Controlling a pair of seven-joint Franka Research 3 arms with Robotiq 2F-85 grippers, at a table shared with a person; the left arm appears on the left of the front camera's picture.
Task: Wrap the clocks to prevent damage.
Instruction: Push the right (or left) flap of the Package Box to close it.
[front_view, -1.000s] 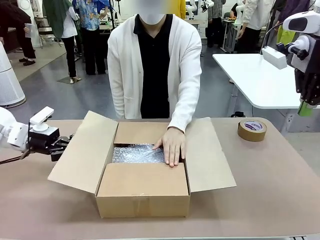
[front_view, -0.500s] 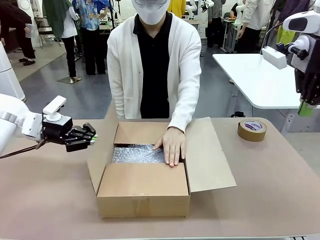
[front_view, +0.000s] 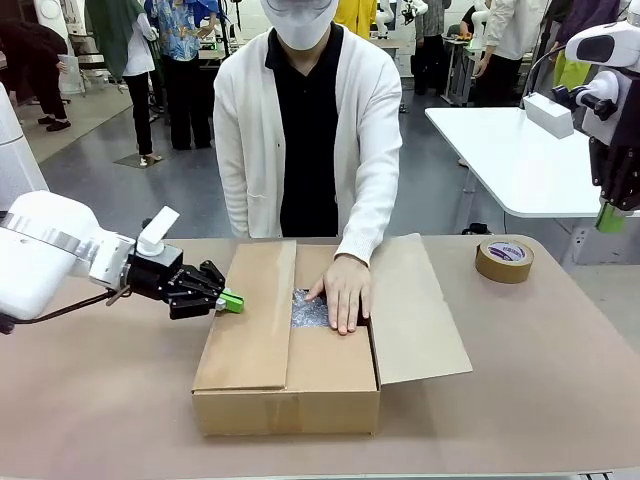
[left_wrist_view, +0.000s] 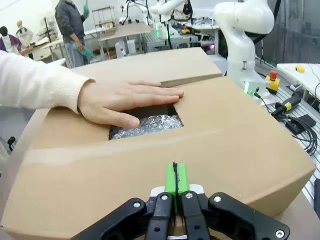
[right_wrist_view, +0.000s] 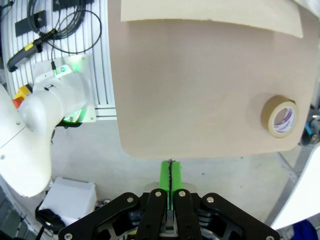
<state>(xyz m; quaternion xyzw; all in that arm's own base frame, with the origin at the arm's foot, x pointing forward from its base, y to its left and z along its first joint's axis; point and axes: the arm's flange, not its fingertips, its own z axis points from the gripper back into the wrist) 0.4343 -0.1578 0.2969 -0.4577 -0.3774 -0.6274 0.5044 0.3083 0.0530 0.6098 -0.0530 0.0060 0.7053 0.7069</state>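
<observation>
A cardboard box (front_view: 285, 395) stands mid-table, its left flap (front_view: 252, 315) folded flat over the top. My left gripper (front_view: 232, 301) is shut, its green pads touching that flap's outer edge; the left wrist view shows the gripper (left_wrist_view: 175, 181) shut against the cardboard (left_wrist_view: 240, 140). Bubble wrap (front_view: 308, 311) shows through the remaining gap, and a person's hand (front_view: 341, 290) rests across it on the cardboard. The clocks are hidden. My right gripper (front_view: 612, 216) hangs shut and empty high at the right, and its wrist view shows it (right_wrist_view: 170, 176) over the table's edge.
The box's right flap (front_view: 418, 310) still lies open towards the right. A roll of brown tape (front_view: 504, 260) lies on the table at the far right (right_wrist_view: 280, 116). The person stands close behind the box. A white table (front_view: 500, 150) stands beyond.
My left gripper has swept to the right, swinging the box's left flap up and over onto the top. The person's hand and my right arm have stayed put.
</observation>
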